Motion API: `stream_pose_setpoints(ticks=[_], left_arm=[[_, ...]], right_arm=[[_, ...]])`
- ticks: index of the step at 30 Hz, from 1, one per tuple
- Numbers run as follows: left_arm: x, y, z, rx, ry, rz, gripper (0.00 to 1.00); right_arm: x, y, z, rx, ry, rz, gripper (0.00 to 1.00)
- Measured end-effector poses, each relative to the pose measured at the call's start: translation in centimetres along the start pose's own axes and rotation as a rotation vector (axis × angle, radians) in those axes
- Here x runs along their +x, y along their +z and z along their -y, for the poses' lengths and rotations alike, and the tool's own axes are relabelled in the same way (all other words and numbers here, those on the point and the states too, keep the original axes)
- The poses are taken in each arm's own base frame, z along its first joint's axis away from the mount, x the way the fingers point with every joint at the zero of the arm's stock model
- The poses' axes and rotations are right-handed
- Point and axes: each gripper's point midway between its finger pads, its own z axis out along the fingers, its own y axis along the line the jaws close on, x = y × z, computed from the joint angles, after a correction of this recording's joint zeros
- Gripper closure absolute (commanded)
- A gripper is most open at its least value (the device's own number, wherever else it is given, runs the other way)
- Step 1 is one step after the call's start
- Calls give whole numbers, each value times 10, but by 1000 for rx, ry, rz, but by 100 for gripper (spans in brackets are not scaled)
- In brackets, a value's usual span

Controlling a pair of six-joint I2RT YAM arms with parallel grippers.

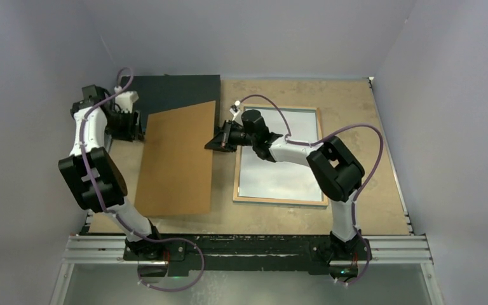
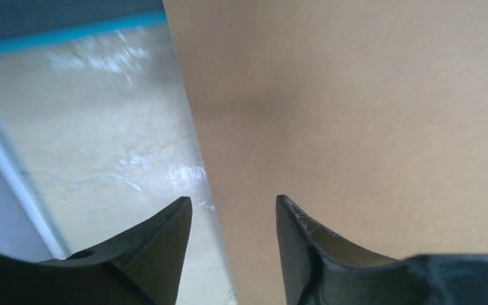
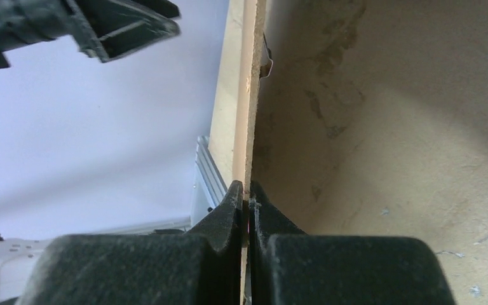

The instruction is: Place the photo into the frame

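Note:
The frame (image 1: 279, 201) lies flat on the table at the right, wood-coloured rim up, with a pale pane inside it. The photo is hidden. A plain brown board (image 1: 178, 162) hangs tilted over the table's left centre. My right gripper (image 1: 219, 141) is shut on the board's right edge. The right wrist view shows that thin board (image 3: 238, 127) edge-on, pinched at my right gripper (image 3: 248, 190). My left gripper (image 1: 136, 127) is at the board's upper left corner. In the left wrist view this gripper (image 2: 233, 198) is open, the board (image 2: 356, 127) lying beyond the fingers.
A dark flat box (image 1: 171, 92) lies at the back, partly under the board. The enclosure's pale walls (image 1: 32, 95) stand close on the left, right and behind. A metal rail (image 1: 248, 244) with both arm bases runs along the near edge.

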Motion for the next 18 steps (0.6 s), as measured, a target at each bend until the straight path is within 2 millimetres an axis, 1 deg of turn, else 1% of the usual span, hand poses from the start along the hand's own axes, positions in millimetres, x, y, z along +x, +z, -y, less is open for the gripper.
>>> stream_pose_setpoints(ticks=[2, 3, 4, 6, 7, 8, 9, 10, 12, 14, 15, 16, 18], left_arm=[[-28, -26, 6, -10, 50, 86, 24], [-42, -41, 11, -18, 86, 137, 18], [-55, -56, 17, -27, 125, 188, 15], [-76, -85, 39, -39, 220, 284, 12], [-83, -96, 53, -38, 271, 324, 9], [-88, -109, 71, -33, 340, 369, 5], [-93, -122, 91, -22, 412, 416, 1], [-96, -133, 110, -7, 483, 463, 0], [-94, -157, 145, 23, 618, 556, 0], [-92, -175, 161, 29, 697, 624, 0], [-93, -181, 166, 31, 725, 646, 0], [-94, -186, 171, 35, 757, 669, 0], [-95, -187, 177, 50, 813, 685, 1]], right_arm=[[-7, -2, -9, 6, 1, 11, 100], [-11, -3, -15, 3, -1, 17, 100], [-16, -4, -23, -2, -5, 23, 100], [-33, -8, -39, -21, -20, 49, 100], [-44, -11, -50, -34, -28, 69, 100], [-57, -15, -58, -45, -33, 93, 100], [-70, -21, -65, -55, -33, 123, 100], [-85, -28, -71, -64, -33, 158, 100], [-118, -47, -82, -80, -26, 235, 100], [-148, -67, -90, -88, -13, 314, 100], [-164, -78, -92, -89, -2, 356, 100], [-177, -88, -94, -91, 11, 393, 100], [-202, -107, -93, -94, 48, 460, 100]])
